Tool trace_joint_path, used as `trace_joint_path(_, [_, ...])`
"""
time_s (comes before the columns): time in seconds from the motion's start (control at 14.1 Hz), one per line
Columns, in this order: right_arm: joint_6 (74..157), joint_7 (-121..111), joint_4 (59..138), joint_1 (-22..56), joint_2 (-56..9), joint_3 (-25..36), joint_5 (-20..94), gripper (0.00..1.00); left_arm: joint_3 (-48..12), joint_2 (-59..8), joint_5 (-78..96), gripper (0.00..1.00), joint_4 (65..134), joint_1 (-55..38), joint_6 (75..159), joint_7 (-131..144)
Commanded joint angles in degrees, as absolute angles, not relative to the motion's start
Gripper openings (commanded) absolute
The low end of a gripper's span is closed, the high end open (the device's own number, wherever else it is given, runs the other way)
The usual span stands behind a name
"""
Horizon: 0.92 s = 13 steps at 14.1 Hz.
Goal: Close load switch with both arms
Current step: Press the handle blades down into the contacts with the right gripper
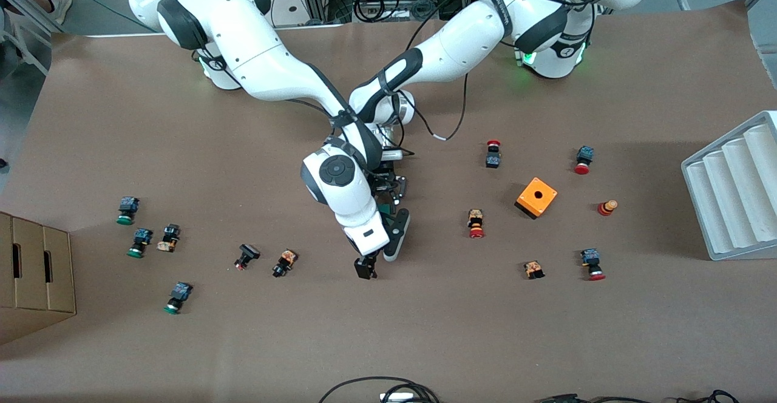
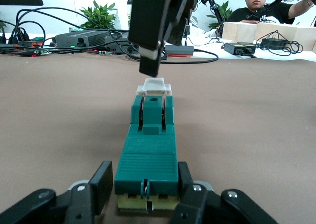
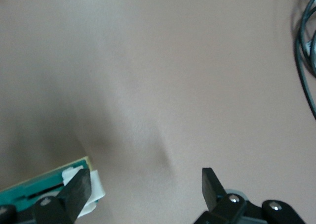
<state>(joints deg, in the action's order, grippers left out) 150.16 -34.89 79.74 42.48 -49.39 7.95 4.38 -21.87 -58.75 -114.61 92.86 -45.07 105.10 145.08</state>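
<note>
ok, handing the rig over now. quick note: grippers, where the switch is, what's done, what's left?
Left gripper: shut on the load switch, holding its near end against the table mid-table.
Right gripper: open, one finger just above the white lever tab at the switch's other end, gripping nothing.
Done: switch pinned in place, right arm lined up at the lever.
Left: whether the lever is fully closed cannot be told; check it, press if needed, then release.

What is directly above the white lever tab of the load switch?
One finger of the right gripper hangs just above the lever tab of the load switch, which the left gripper clamps. That finger's own body hides its tip's underside.
</note>
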Motion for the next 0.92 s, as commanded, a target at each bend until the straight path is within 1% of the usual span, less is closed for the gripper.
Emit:
trace_joint_path(0.0, [147.6, -34.5, 79.0, 42.3, -47.6, 7.9, 7.2, 1.00, -21.0, -59.2, -115.1, 0.61, 91.8, -46.1, 104.1, 146.1])
trace_joint_path(0.21, [143.8, -34.4, 79.0, 42.3, -44.8, 7.8, 7.3, 1.00, -21.0, -59.2, -115.1, 0.61, 91.8, -46.1, 104.1, 146.1])
trace_joint_path(0.5, [137.3, -32.9, 79.0, 42.2, -40.8, 8.0, 11.1, 1.00, -21.0, -59.2, -115.1, 0.61, 91.8, -46.1, 104.1, 146.1])
trace_joint_path(0.71, [131.5, -27.2, 79.0, 41.2, -36.6, 8.1, 11.3, 1.00, -21.0, -59.2, -115.1, 0.61, 91.8, -46.1, 104.1, 146.1])
trace_joint_path(0.85, [129.0, -23.6, 79.0, 40.4, -34.3, 8.1, 11.2, 1.00, -21.0, -59.1, -115.0, 0.99, 91.8, -46.1, 104.2, 146.0])
